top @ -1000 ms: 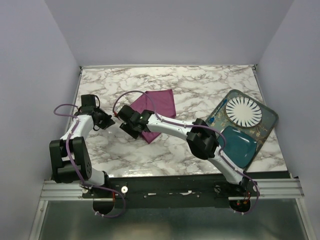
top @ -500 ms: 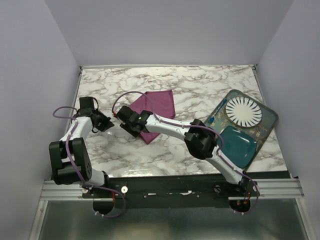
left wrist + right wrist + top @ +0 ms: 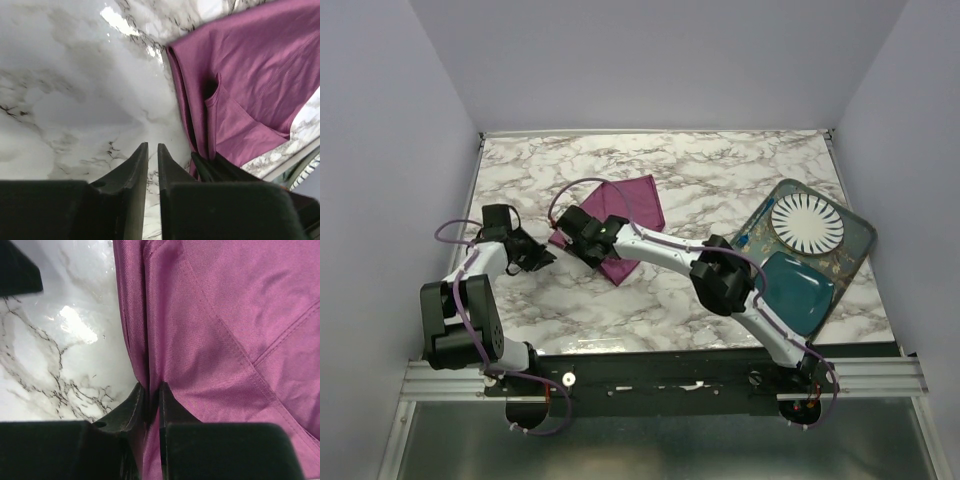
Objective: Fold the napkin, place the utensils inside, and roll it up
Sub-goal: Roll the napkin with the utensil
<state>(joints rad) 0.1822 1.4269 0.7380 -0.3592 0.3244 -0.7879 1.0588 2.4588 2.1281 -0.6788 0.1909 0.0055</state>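
The plum-purple napkin (image 3: 635,205) lies folded and rumpled on the marble table, left of centre. My right gripper (image 3: 567,237) reaches across to the napkin's left edge and is shut on a fold of the cloth (image 3: 225,315), which is pinched between its fingers (image 3: 151,390). My left gripper (image 3: 545,257) hovers just left of that edge. Its fingertips (image 3: 152,147) stand a narrow slit apart over bare marble with nothing between them, and the napkin (image 3: 250,75) lies to their right. A blue utensil lies on the tray at the right.
A dark tray (image 3: 865,235) sits at the right edge of the table. It holds a white ribbed plate (image 3: 807,222) and a teal-blue dish (image 3: 798,290). Bare marble lies behind and in front of the napkin.
My right gripper has closed on the napkin's left edge, drawing it a little to the left. The left gripper's jaws have parted slightly and it has shifted a bit nearer and to the right.
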